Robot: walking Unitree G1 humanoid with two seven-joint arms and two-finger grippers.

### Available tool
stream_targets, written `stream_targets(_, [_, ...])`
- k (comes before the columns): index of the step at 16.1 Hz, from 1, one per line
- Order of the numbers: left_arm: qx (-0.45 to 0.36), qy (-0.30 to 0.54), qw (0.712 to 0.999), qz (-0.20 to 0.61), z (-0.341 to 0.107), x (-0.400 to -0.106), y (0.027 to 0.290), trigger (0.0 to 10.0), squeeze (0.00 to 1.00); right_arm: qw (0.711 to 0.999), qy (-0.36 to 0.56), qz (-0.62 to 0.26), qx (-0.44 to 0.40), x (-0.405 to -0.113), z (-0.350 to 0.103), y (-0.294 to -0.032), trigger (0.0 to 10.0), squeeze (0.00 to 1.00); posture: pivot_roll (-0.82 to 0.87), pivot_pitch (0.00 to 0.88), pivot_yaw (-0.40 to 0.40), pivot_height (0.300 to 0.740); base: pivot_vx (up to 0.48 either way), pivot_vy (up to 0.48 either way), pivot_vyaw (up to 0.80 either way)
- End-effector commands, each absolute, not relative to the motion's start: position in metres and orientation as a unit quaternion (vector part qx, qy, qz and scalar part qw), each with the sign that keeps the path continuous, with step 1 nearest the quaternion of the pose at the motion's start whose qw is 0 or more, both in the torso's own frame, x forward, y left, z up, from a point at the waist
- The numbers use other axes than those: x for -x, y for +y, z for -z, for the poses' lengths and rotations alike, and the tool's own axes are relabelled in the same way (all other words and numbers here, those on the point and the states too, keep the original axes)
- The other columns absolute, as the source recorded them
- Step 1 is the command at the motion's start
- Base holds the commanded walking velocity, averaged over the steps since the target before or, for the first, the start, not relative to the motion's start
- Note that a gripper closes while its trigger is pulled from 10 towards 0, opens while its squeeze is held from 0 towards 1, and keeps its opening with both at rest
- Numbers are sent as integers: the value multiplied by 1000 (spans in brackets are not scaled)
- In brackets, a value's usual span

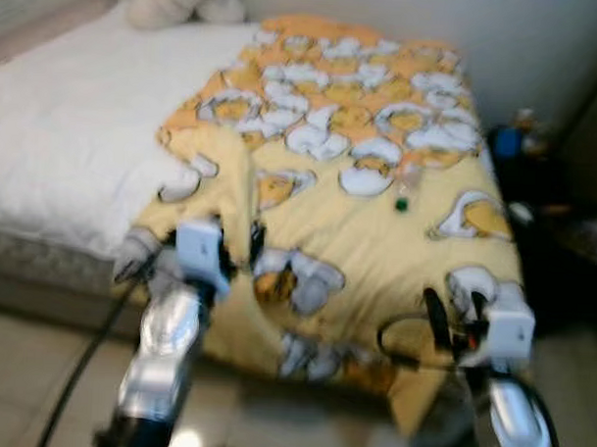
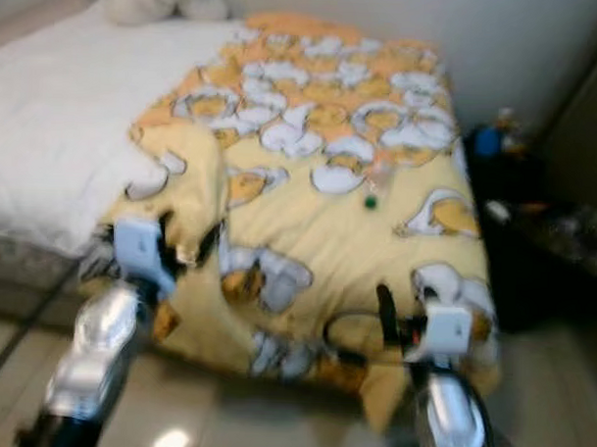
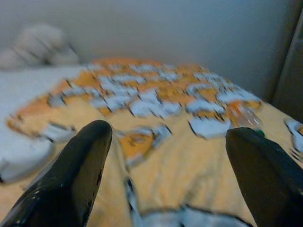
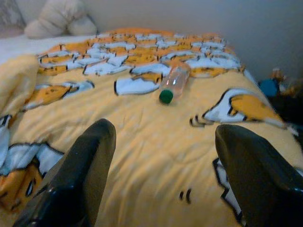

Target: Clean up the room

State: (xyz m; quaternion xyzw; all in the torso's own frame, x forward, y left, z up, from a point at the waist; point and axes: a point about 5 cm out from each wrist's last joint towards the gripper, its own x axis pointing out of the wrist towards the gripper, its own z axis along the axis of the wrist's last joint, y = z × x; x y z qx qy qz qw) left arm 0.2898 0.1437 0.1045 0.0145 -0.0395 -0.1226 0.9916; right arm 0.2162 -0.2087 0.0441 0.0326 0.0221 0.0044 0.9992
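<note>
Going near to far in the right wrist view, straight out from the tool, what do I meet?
Right tool → yellow cartoon-print blanket → clear plastic bottle with green cap → the blanket's orange far part → bare wall.

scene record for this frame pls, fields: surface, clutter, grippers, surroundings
surface: bed with white sheet, yellow patterned blanket over its right part
clutter: clear bottle with green cap, lying on the blanket
left gripper: open, well above the blanket's near left edge, holding nothing
right gripper: open, over the blanket's near right part, pointed toward the bottle, holding nothing
surroundings: pillows at the bed's far end; dark, blurred items on the floor right of the bed
</note>
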Motion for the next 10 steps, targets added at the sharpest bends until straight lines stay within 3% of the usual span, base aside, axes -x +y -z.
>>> stream_targets(1, [-20, -14, 993, 114, -94, -287, 147, 10000, 0, 999, 28, 8, -41, -221, -44, -213, 10000, 0, 44, 0, -29, 740, 465, 0, 0])
stream_targets(5, [-40, -11, 989, 142, -98, -294, 138, 10000, 0, 998, 26, -16, -60, -227, -45, -186, 10000, 0, 35, 0, -25, 740, 465, 0, 0])
stream_targets(10, [-50, -11, 985, 166, -100, -301, 131, 10000, 0, 999, 18, -11, -45, -231, -50, -190, 10000, 0, 18, 0, -13, 740, 467, 0, 0])
